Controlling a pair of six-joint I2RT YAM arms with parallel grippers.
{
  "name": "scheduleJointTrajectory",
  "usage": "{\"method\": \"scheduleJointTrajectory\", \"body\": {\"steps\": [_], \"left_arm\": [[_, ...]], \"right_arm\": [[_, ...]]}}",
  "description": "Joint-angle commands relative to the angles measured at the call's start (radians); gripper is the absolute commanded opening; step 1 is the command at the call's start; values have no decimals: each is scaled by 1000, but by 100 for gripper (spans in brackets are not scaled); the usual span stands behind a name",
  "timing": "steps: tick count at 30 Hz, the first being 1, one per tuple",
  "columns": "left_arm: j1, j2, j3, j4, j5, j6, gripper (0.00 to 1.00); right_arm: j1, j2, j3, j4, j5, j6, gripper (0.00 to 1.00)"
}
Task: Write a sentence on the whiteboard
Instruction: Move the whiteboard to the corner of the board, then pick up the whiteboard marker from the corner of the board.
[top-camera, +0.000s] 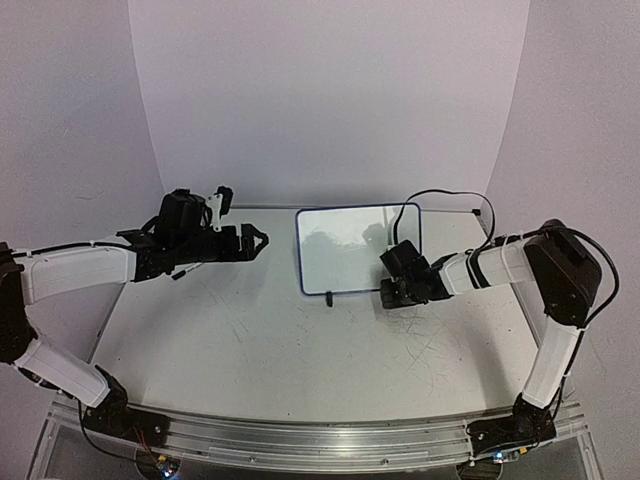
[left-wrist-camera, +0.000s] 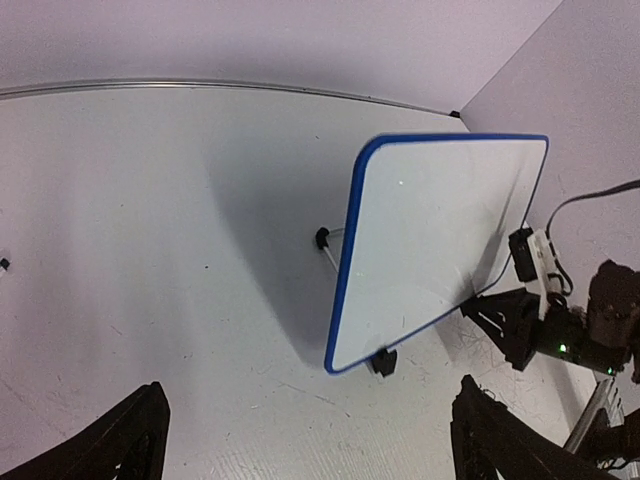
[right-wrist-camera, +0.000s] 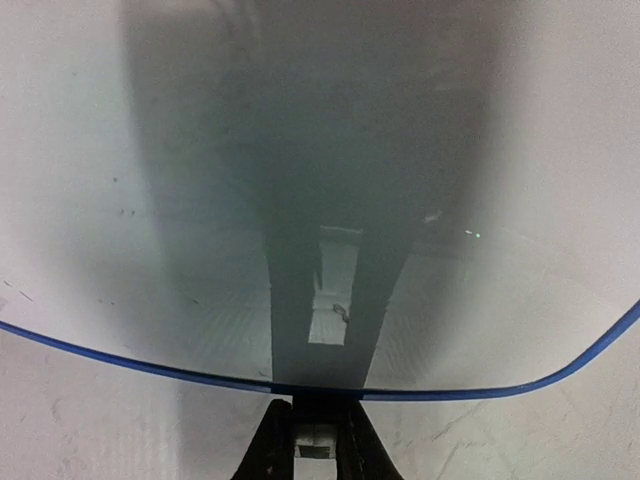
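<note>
I count one whiteboard (top-camera: 350, 250), upper centre, standing on two black feet (left-wrist-camera: 381, 362). Left gripper (top-camera: 258, 240), centre left: fingers wide. Right gripper (right-wrist-camera: 318, 418), at the board's lower edge: fingers narrow.

The whiteboard (top-camera: 350, 245) looks smooth and glossy, mirroring shapes, within a shiny blue plastic-looking frame (left-wrist-camera: 345, 270); the tabletop (top-camera: 260, 340) is matt white and scratched, edged by a metal rail (top-camera: 320, 440).
</note>
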Motion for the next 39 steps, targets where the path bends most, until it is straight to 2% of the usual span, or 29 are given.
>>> {"method": "scheduleJointTrajectory", "body": {"steps": [1, 10, 15, 16, 17, 20, 22, 25, 29, 34, 39], "left_arm": [[-4, -69, -33, 27, -120, -42, 99], [-4, -99, -44, -75, -271, -84, 100], [10, -76, 23, -169, -392, -57, 99], [24, -60, 42, -199, -406, -51, 99], [52, -38, 65, -219, -402, -44, 99], [204, 58, 140, -293, -288, -33, 99], [292, 154, 202, -361, -234, -6, 99], [320, 322, 350, -489, -293, 93, 99], [342, 536, 491, -597, -328, 193, 99], [386, 675, 595, -612, -281, 279, 99], [386, 741, 644, -610, -265, 343, 98]], "right_arm": [[111, -88, -47, 26, 7, 6, 0], [149, -142, -151, 58, 43, 22, 0], [149, -147, -185, 73, 36, 13, 1], [149, -151, -191, 73, 38, 13, 3], [149, -156, -196, 73, 40, 14, 11], [149, -187, -213, 74, 51, 11, 34], [148, -217, -224, 73, 43, 8, 46], [148, -273, -246, 81, -5, 1, 60], [149, -364, -288, 105, -65, -11, 67], [148, -504, -341, 106, -136, -30, 79], [149, -619, -371, 92, -173, -52, 79]]}}
